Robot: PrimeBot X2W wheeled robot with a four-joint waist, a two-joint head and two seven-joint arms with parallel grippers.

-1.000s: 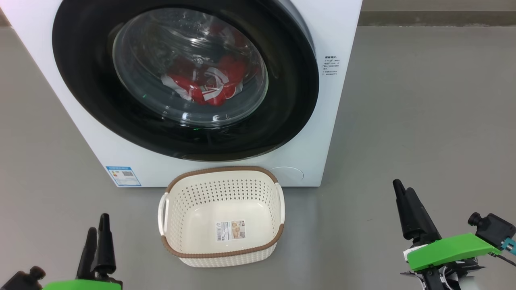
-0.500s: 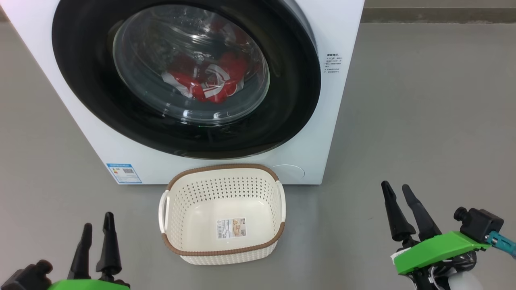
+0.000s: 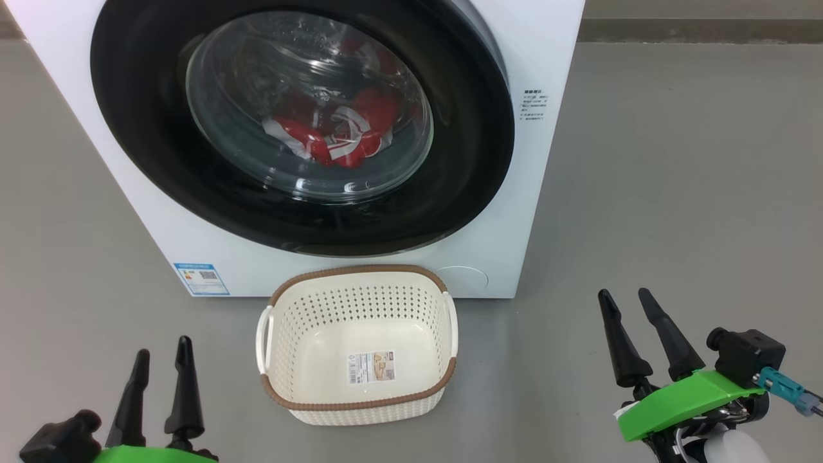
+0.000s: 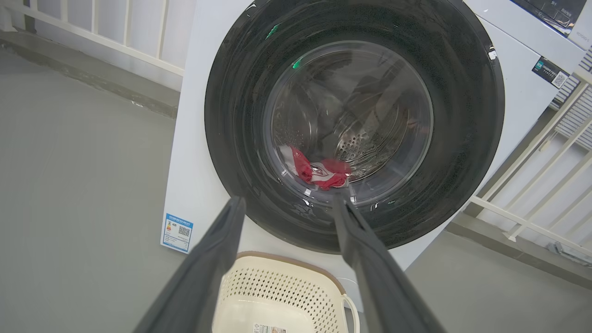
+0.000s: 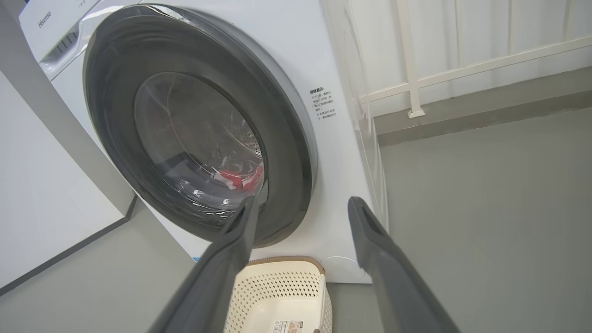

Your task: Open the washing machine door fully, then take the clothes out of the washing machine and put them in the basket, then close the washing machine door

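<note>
The white washing machine (image 3: 546,64) stands before me. Its round black door (image 3: 161,161) covers the opening, and red and white clothes (image 3: 334,138) lie inside behind the glass. The empty cream basket (image 3: 360,405) sits on the floor just in front of the machine. My left gripper (image 3: 164,346) is open at the lower left, left of the basket. My right gripper (image 3: 623,292) is open at the lower right, well right of it. The left gripper (image 4: 287,199) points at the door's lower part, with the clothes (image 4: 319,173) just above it. The right gripper (image 5: 303,200) points at the door's right side.
Grey floor spreads on both sides of the machine. A blue label (image 3: 201,278) marks its lower left corner. A white railing (image 5: 411,83) runs behind and beside the machine, and a white panel (image 5: 37,208) stands on the left of the right wrist view.
Both grippers have turned so their fingers show side by side. The right one drifted left. The head view shifted slightly.
</note>
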